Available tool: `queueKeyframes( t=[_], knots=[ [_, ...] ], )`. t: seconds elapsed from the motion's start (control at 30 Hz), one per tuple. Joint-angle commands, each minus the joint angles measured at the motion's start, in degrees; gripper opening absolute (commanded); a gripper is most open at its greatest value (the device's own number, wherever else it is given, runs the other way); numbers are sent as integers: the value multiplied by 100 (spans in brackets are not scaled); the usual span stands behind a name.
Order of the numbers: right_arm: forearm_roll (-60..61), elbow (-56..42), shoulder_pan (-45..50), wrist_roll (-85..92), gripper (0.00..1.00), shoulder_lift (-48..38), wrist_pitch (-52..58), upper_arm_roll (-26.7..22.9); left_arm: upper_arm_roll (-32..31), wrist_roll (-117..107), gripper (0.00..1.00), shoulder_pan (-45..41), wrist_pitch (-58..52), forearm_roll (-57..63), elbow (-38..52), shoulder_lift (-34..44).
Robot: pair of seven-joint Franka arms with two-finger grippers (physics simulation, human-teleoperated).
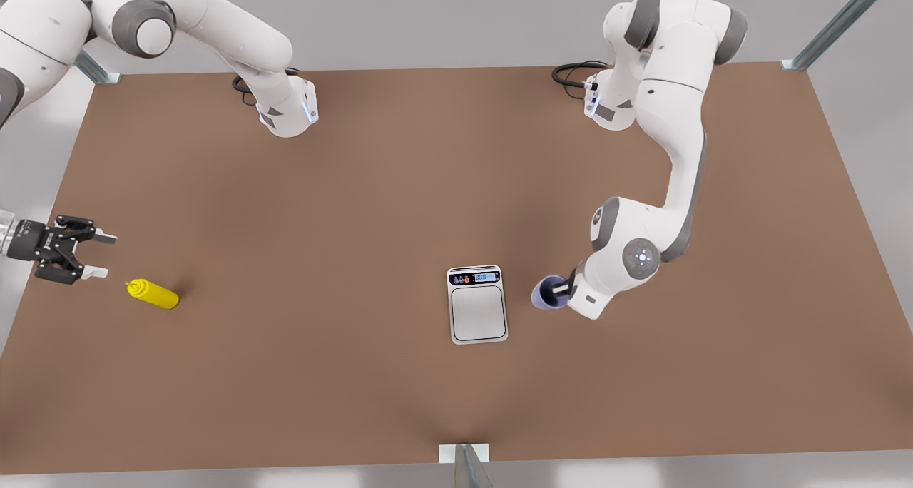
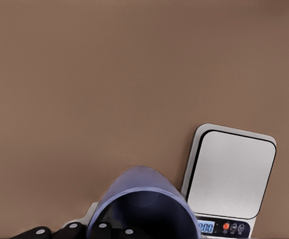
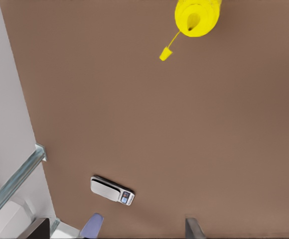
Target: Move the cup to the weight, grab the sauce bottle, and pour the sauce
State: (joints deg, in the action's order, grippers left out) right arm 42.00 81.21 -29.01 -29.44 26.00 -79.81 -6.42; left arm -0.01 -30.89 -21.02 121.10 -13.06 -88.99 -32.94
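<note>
The lavender cup [image 1: 546,294] hangs tilted just off the front view's right side of the weight [image 1: 478,304], a silver scale, and is not on its plate. My left gripper [image 1: 563,288] is shut on the cup's rim. The left wrist view looks into the cup [image 2: 143,209], with dark fingers [image 2: 71,229] beside it and the weight [image 2: 230,169] close by. The yellow sauce bottle [image 1: 154,294] stands upright at the front view's left, near my right gripper [image 1: 104,255]. That gripper is open, a short way from the nozzle. The bottle [image 3: 197,17] also appears in the right wrist view.
The brown table [image 1: 356,188] carries only these things. Metal frame posts stand at its corners and at the near edge [image 1: 465,463]. Both arm bases [image 1: 289,110] sit at the far edge. A small yellow cap [image 3: 165,54] dangles from the bottle.
</note>
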Motion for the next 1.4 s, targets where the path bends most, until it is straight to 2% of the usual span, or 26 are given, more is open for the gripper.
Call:
queueKeyframes(
  t=[0.0,0.17,0.23,0.3,0.37,0.6,0.63,0.7,0.8,0.83,0.87,0.9,1.03,1.1,1.13,1.2,1.23,1.27,1.3,1.33,1.37],
  knots=[
    [10,0,-25,0,100,10,0,0,1,-144,21,-68,2,-197,66,-63],
    [326,-53,-394,150,100,203,0,0,9,-1525,21,-745,19,-197,1050,-784],
    [475,-62,-491,53,100,247,0,0,18,-1613,21,-921,204,-197,1051,-828],
    [1116,-114,-746,-1071,100,326,9,-8,27,-1604,21,-1018,450,-179,1059,-898],
    [1749,-747,-913,-1582,100,994,194,0,18,-1604,21,-1036,591,-179,1050,-960],
    [3147,-659,-948,-1591,100,2031,712,150,18,-1596,23,-1036,678,67,1050,-1153],
    [3165,-668,-948,-1591,100,2101,704,229,18,-1596,26,-1036,696,67,1050,-1162],
    [3296,-677,-948,-1591,100,2216,712,273,18,-1596,41,-1036,696,67,1059,-1162],
    [3288,-686,-1071,-1600,100,2233,958,264,18,-1604,69,-1027,705,58,1059,-1162],
    [3253,-677,-1221,-1591,100,2295,1072,264,18,-1596,76,-1027,714,58,1059,-1162],
    [3279,-703,-1273,-1582,100,2453,1424,203,18,-1604,92,-1027,705,58,1059,-1162],
    [3279,-695,-1352,-1529,100,2541,1635,194,9,-1622,100,-983,696,14,1050,-1153],
    [3375,-782,-1423,-1354,100,3051,1872,71,1,-1833,100,-992,486,14,1042,-776],
    [3534,-1081,-1344,-1213,100,3393,1802,-35,44,-1851,100,-983,-428,49,1050,-257],
    [3569,-1108,-1344,-1204,100,3438,1557,-70,132,-1772,100,-965,-1435,93,1120,234],
    [3648,-1099,-1344,-959,100,3534,1310,-70,519,-808,100,-808,-3388,532,1656,788],
    [3683,-1099,-1353,-905,100,3605,1310,-70,913,772,100,-605,-3926,673,1666,1201],
    [3683,-1090,-1353,-905,100,3657,1310,-70,1740,2200,100,-605,-4225,682,1666,1457],
    [3666,-1064,-1353,-914,100,3692,1319,-70,1934,2395,100,-605,-4393,770,1657,1492],
    [3648,-1020,-1353,-923,100,3710,1336,-70,1812,2395,100,-509,-4288,928,1394,1685],
    [3639,-993,-1344,-914,100,3745,1380,-70,1187,2403,100,63,-4147,998,1226,1861]
  ],
)
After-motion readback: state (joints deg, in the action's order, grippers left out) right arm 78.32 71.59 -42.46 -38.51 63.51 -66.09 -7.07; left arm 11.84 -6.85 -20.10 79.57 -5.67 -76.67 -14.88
